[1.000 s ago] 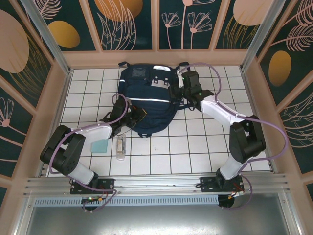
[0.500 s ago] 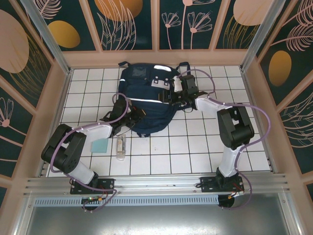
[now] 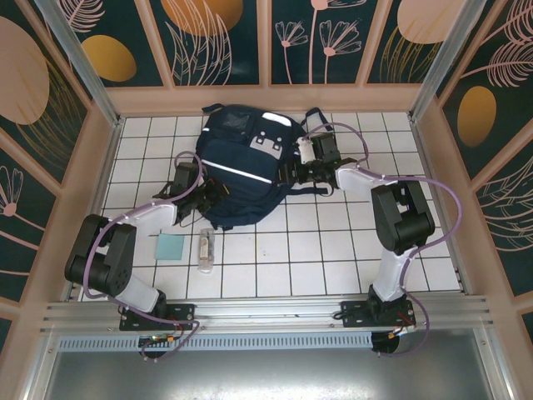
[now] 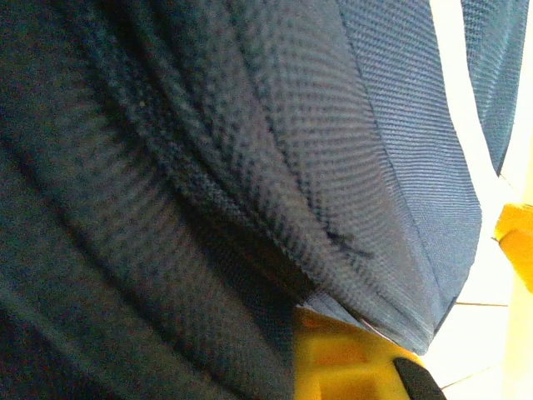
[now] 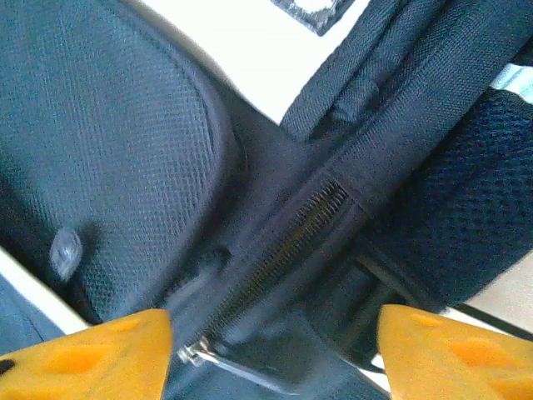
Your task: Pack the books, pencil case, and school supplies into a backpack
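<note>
The backpack (image 3: 237, 162) lies flat. At its right side the right gripper (image 5: 275, 333) is spread wide over a zipper (image 5: 310, 215). At its left edge, the left gripper (image 3: 205, 192) is pinching fabric.

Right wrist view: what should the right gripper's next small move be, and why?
Probably ease the right gripper forward and a little toward the left of that view, then close on the zipper pull. Its jaws stand wide open, and the small metal pull lies between them but off-centre, at the end of the zipper on the backpack.
</note>
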Robot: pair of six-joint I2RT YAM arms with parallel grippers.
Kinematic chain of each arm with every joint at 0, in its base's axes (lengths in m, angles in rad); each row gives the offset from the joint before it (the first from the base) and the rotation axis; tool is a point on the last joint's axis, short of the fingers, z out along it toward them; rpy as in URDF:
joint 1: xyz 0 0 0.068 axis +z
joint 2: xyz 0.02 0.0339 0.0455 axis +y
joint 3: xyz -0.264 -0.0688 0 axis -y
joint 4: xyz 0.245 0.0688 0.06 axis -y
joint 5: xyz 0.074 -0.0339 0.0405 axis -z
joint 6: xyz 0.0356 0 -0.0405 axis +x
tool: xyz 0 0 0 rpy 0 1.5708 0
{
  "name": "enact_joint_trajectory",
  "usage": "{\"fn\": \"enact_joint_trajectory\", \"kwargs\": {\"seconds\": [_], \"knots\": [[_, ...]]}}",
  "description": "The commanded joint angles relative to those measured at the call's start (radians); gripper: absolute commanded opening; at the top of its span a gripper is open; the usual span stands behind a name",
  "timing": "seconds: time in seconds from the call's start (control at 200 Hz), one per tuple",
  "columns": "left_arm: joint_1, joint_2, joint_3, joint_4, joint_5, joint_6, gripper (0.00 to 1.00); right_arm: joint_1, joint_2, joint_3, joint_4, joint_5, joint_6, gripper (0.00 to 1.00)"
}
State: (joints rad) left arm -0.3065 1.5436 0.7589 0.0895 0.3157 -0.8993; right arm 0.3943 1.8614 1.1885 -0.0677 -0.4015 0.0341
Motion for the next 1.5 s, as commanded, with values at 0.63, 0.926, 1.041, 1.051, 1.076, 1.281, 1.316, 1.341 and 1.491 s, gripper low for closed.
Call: {"fn": "enact_joint_trajectory", "kwargs": {"seconds": [0.63,0.926,1.041,1.051,1.076,1.281,1.316,1.341,1.491], "knots": [[0.073,0.029,0.115,-0.069,-0.063,0.100,0.00,0.092,0.142,0.140,-0.197,0.117,-0.393,0.48],[0.099,0.070,0.178,-0.063,-0.055,0.112,0.00,0.117,0.107,0.080,-0.185,0.077,-0.384,0.52],[0.099,0.088,0.192,-0.061,-0.038,0.110,0.00,0.125,0.133,0.094,-0.177,0.095,-0.377,0.42],[0.098,0.089,0.192,-0.060,-0.036,0.109,0.00,0.126,0.136,0.096,-0.174,0.098,-0.377,0.41],[0.099,0.091,0.192,-0.057,-0.029,0.107,0.00,0.127,0.140,0.098,-0.171,0.103,-0.377,0.36],[0.098,0.079,0.171,-0.052,-0.030,0.106,0.00,0.124,0.133,0.111,-0.161,0.120,-0.377,0.00],[0.100,0.078,0.169,-0.057,-0.033,0.111,0.00,0.119,0.119,0.107,-0.158,0.122,-0.376,0.00],[0.099,0.077,0.169,-0.061,-0.037,0.113,0.00,0.113,0.110,0.106,-0.158,0.122,-0.376,0.00],[0.101,0.076,0.168,-0.078,-0.037,0.127,0.00,0.045,0.081,0.125,-0.166,0.162,-0.352,0.00]]}}
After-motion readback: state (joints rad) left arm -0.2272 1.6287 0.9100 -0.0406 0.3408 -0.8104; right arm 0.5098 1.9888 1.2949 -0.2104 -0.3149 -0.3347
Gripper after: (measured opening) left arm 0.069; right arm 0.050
